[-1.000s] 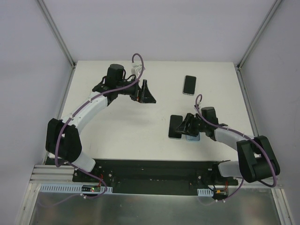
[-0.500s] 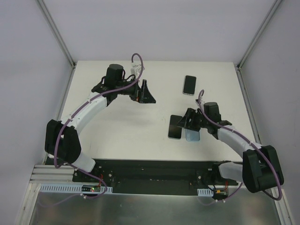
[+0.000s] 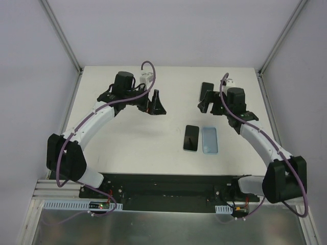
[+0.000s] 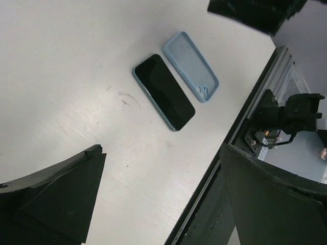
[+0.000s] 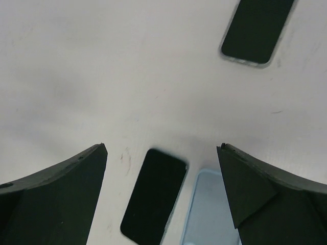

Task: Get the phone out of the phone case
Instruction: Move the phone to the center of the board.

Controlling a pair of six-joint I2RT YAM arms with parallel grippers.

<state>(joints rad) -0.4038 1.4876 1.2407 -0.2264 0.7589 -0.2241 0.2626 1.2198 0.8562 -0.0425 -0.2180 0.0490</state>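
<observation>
1. White laminate tabletop (image 3: 127,138) carries everything. On the left, the left gripper (image 3: 156,103) hangs above it, its black fingers (image 4: 61,199) spread wide with nothing between them: released, grasping nothing.
2. Right of that gripper and nearer the arm bases lies the black, flat, rectangular phone (image 3: 191,138). It is screen up, bare on the tabletop and outside its cover. The left wrist view shows it whole, with a thin blue-grey edge.
3. Just beside the phone, on its right and parallel to it, lies the pale blue, round-cornered phone case (image 3: 209,140), hollow side up and empty. A camera cut-out shows at one end in the left wrist view, and a narrow strip of table separates case from phone.
4. Farther back on the right, the right gripper (image 3: 209,104) hovers over the tabletop. Its dark fingers (image 5: 56,189) are parted wide and hold nothing — in its wrist view, bare table lies between them, with the phone and case below.
5. Beyond that gripper, a second phone (image 5: 255,28) with a dark screen and pale rim lies flat near the far edge. The gripper partly hides it in the top view, and it is well apart from the pair.
</observation>
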